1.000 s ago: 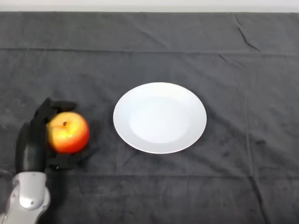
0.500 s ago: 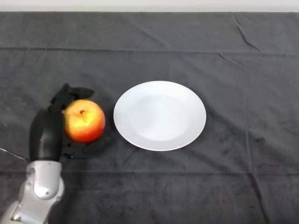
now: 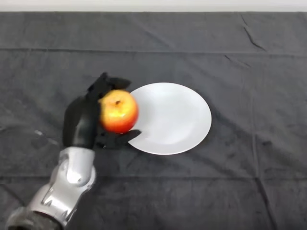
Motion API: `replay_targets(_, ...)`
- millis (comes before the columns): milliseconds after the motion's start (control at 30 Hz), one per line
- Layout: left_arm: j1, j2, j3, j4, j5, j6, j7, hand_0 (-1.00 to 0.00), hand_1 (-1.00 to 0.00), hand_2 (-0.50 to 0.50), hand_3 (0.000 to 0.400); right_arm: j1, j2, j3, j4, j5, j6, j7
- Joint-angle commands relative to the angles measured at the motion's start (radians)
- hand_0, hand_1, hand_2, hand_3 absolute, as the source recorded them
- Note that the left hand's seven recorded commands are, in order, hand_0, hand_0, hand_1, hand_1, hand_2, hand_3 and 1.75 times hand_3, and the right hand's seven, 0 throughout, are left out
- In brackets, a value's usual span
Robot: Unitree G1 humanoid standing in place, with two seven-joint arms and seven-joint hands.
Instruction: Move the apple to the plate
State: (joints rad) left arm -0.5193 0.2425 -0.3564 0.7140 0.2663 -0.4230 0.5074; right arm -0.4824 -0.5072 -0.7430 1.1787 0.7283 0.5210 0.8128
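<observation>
Left hand (image 3: 81,125) grips the apple (image 3: 118,111), fingers and thumb curled round it, at the white plate's (image 3: 184,117) left rim; release at this position risks the round fruit rolling off onto the dark cloth (image 3: 249,182).

Table (image 3: 249,191) under dark grey cloth (image 3: 268,86) fills nearly whole view, creases running across cloth esp. toward its far right corner, w/ thin pale strip (image 3: 153,5) beyond table's far edge, light even.
</observation>
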Motion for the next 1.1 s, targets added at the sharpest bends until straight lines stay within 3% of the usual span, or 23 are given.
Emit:
replay_targets(33,-0.062,-0.001,-0.026,0.052,-0.005,0.006,0.017,-1.0,-1.0,0.0,0.4,0.005,-0.002,-0.0032,0.005,0.0046,0.003,-0.0106)
replay_targets(533,-0.172,-0.059,-0.161,0.212,-0.073,-0.014,0.045,-1.0,-1.0,0.0,0.4,0.003,-0.004,-0.0037,0.01,0.0052,0.004,-0.0085)
replay_targets(1033,-0.225,-0.074,-0.271,0.301,-0.132,-0.044,0.066,-1.0,-1.0,0.0,0.4,0.001,-0.006,-0.004,0.015,0.0052,0.004,-0.0055)
replay_targets(1067,-0.227,-0.073,-0.277,0.305,-0.134,-0.046,0.067,-1.0,-0.93,-0.04,0.4,0.001,-0.007,-0.004,0.015,0.0052,0.004,-0.0053)
replay_targets(1100,-0.229,-0.072,-0.282,0.309,-0.136,-0.048,0.067,-1.0,-0.65,-0.17,0.4,0.001,-0.007,-0.004,0.016,0.0052,0.004,-0.0051)
